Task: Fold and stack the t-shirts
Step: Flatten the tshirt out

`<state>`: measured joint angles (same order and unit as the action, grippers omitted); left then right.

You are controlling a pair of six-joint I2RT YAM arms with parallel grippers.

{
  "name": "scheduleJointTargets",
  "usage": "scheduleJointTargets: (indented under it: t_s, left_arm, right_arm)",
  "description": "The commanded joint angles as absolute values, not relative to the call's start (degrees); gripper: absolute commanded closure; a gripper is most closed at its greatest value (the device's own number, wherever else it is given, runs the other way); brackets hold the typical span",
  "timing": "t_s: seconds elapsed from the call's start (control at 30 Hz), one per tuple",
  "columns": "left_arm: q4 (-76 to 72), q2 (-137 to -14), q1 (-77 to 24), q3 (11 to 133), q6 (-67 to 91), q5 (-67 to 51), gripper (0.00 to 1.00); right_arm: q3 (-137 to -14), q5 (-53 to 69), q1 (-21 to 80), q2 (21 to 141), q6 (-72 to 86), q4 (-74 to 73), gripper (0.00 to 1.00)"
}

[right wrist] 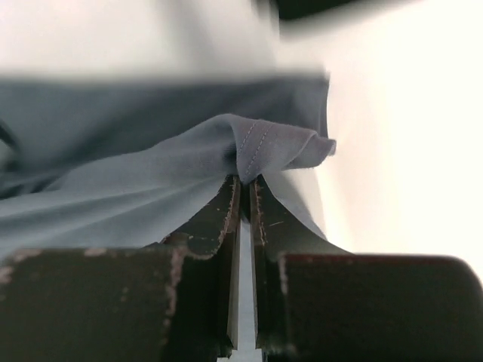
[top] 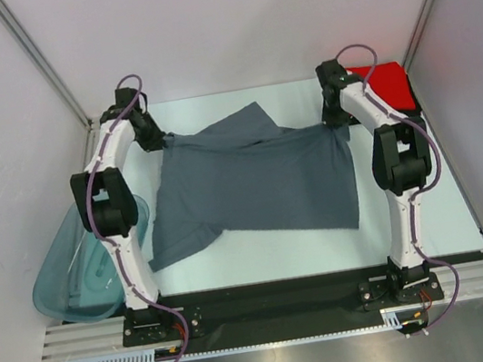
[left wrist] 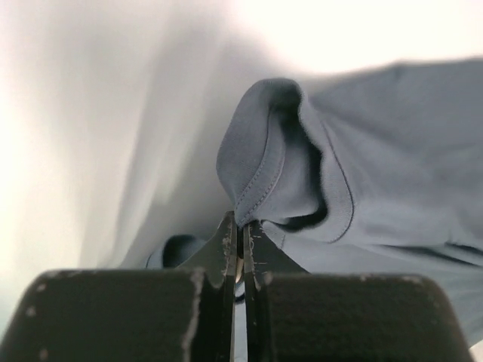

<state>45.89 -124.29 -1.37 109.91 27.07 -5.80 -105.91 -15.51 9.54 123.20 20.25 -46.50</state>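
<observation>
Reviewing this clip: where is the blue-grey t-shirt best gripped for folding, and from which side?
Probably its two far corners, at the stitched hems, each approached from its outer side. The blue-grey t-shirt is held up off the table by its far edge, the rest hanging down toward the near side; the left gripper and right gripper are shut on those hems.

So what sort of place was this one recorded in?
Probably an enclosed robot test cell rather than a home or shop: plain white wall panels in aluminium framing, a left arm and right arm bolted to a metal rail at the table edge, and a blue-grey t-shirt spread out.
</observation>
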Motion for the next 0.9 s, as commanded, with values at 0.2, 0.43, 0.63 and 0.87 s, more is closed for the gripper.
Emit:
scheduleJointTargets:
  t_s: [0.2,0.43,0.63,0.87]
  left_arm:
    - [35.2,-125.9,-1.1,112.3,34.7,-6.0,1.00]
    - [31.7,-132.2,-1.1,120.7,33.0,-9.3,0.97]
    - [33.6,-127.6,-1.4,119.9,29.4,-7.9,0.24]
    - [36.7,-110.8,-3.9,102.4,27.3,-6.9,0.30]
  right_arm:
    - [-128.5,-19.6,8.4,135.6,13.1,-40.7,1.00]
    - [-136.4,-16.5,7.7,141.8,12.4,-40.3,0.89]
    - [-138.3,-12.3,7.2,139.4,12.7,-43.8,0.59]
    - [-131.4,-10.6,9.0,129.0,14.6,-53.2,0.40]
